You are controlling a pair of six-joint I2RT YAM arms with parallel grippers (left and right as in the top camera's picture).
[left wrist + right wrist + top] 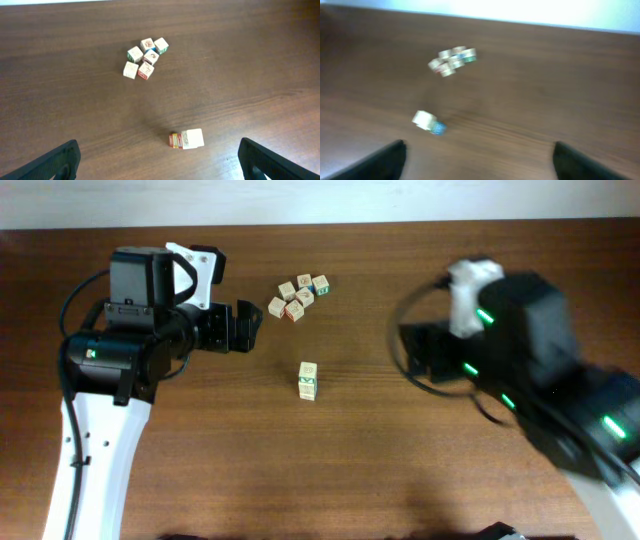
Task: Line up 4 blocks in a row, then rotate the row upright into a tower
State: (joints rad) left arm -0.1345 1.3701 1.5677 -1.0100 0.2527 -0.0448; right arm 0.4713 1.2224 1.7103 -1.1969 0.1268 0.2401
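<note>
Blocks (308, 380), touching one another mid-table between the arms, just short of a look-alike cluster (298, 296); left gripper (159, 152) and right gripper (479, 155) both spread wide, empty; risk: wide fingers toppling them, or grabbing the wrong cubes.

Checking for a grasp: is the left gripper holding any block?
No, the left gripper is open and empty; the blocks lie ahead of it.
</note>
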